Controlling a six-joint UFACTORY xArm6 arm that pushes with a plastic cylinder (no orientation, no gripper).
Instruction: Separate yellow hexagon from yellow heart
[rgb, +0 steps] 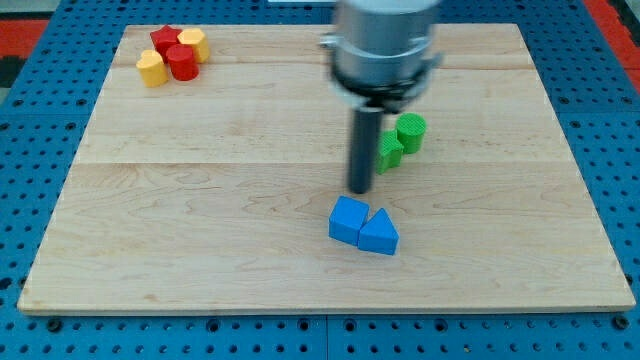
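With no claw to open or close, my tip (360, 190) moves mid-surface (200, 220), well apart from the yellow hexagon (193, 44) and yellow heart (151, 69), where red blocks (176, 55) risk being scattered.

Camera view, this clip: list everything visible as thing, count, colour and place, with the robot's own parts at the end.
Board: one, light wood, fills most of the view.
Perforated surface: blue, around the board.
Yellow blocks: two, top-left corner; one at the cluster's left, one at its right; which is the hexagon and which the heart I cannot tell.
Red blocks: two, top-left, between the yellow ones; one above, one below.
Green blocks: two, right of centre, touching; and.
Blue blocks: two, bottom centre, touching; a cube-like one, a triangular one.
My tip: one, dark rod, just above the blue blocks, left of the green ones.
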